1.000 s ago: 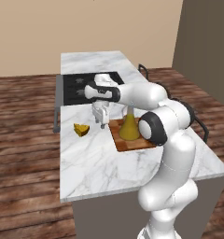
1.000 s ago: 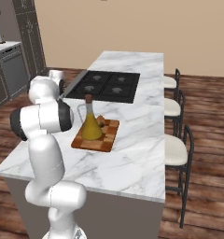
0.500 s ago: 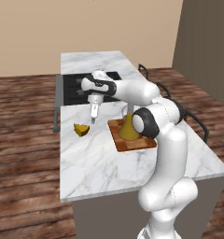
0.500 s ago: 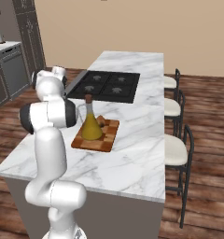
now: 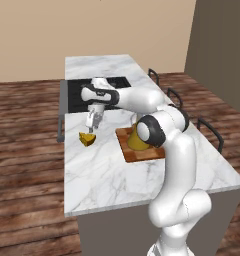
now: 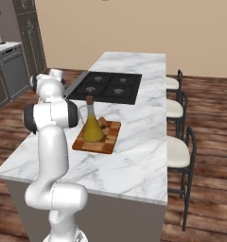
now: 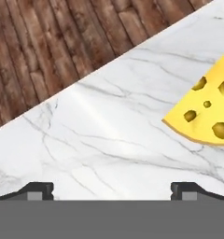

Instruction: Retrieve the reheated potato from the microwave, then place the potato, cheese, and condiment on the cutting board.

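Yellow holed cheese wedge (image 5: 87, 138) lies on white marble counter (image 5: 107, 175), left of checkered wooden cutting board (image 6: 97, 137) carrying mustard-yellow cone bottle (image 6: 92, 126) and, probably, small brown potato (image 6: 102, 123). Two-finger gripper (image 5: 92, 125) hovers just above wedge, jaws spread, empty.

Arm (image 5: 167, 150): glossy white rounded segments, thick and tubular, with dark grey to black bands at the joints. Bulbous white base section low in frame. Gripper (image 5: 92, 122): pale hand, small dark finger tips (image 7: 39, 190), squared-off ends.
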